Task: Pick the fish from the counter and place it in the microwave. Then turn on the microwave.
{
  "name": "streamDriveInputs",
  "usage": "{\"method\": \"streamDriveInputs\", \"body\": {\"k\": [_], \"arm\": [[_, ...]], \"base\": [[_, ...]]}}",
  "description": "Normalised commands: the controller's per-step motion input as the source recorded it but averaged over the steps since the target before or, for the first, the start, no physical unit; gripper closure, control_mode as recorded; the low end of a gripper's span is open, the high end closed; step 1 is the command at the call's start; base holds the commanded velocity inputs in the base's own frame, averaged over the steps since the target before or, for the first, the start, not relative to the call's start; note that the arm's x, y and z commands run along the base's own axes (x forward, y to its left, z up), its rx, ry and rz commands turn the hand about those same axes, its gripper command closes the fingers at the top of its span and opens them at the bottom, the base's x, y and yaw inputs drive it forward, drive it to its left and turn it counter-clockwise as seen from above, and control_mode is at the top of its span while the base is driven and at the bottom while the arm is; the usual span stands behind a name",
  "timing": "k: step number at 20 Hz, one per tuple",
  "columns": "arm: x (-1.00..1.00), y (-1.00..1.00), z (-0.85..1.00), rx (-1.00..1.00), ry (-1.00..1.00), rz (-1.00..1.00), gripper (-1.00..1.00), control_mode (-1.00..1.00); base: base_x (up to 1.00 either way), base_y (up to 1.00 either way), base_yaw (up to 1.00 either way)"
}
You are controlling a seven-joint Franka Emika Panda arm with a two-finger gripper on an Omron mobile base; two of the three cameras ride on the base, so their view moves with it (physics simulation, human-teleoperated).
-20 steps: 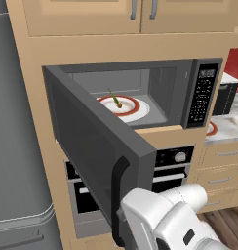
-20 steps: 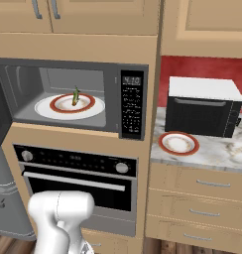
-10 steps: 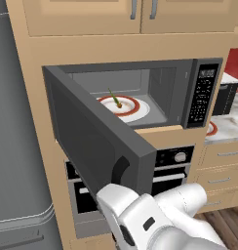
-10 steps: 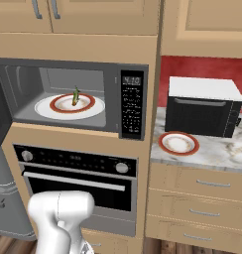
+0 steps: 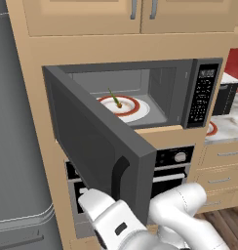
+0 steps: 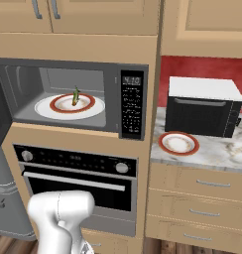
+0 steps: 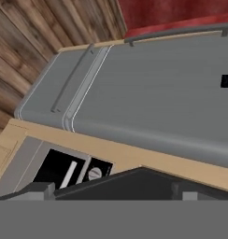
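Fish placed; door closing and start are the steps left.
The hand [image 7: 113, 193], fingers wide apart and empty, sits low. Well above it, the small olive-green fish [image 5: 114, 99] lies on the red-rimmed white plate [image 5: 140, 110] inside the wide dark grey built-in microwave [image 6: 128, 69]. Judged next move: push the swung-out dark door [image 5: 91, 141] closed. The left base view shows the door; the right base view shows the black button panel [image 6: 132, 106] face-on.

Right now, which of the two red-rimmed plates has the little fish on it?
The plate inside the microwave, the bigger-looking one: the green fish sits on it. The other plate, on the counter beside the black toaster oven, has nothing on it.
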Motion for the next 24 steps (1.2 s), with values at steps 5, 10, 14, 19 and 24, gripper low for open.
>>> {"method": "streamDriveInputs", "body": {"k": [5, 10, 14, 19, 24], "arm": [[0.09, -0.01, -0.16, -0.02, -0.01, -0.06, -1.00, -1.00], [0.17, -0.01, -0.08, 0.00, 0.00, -0.03, -1.00, -1.00], [0.14, 0.00, -0.05, 0.00, 0.00, -0.02, -1.00, -1.00], [0.07, -0.07, -0.04, 0.00, 0.00, -0.04, -1.00, -1.00], [0.00, -0.15, -0.02, 0.00, 0.00, -0.05, -1.00, -1.00]], "base": [[0.00, 0.00, 0.00], [0.00, 0.00, 0.00], [0.00, 0.00, 0.00], [0.00, 0.00, 0.00], [0.00, 0.00, 0.00]]}}
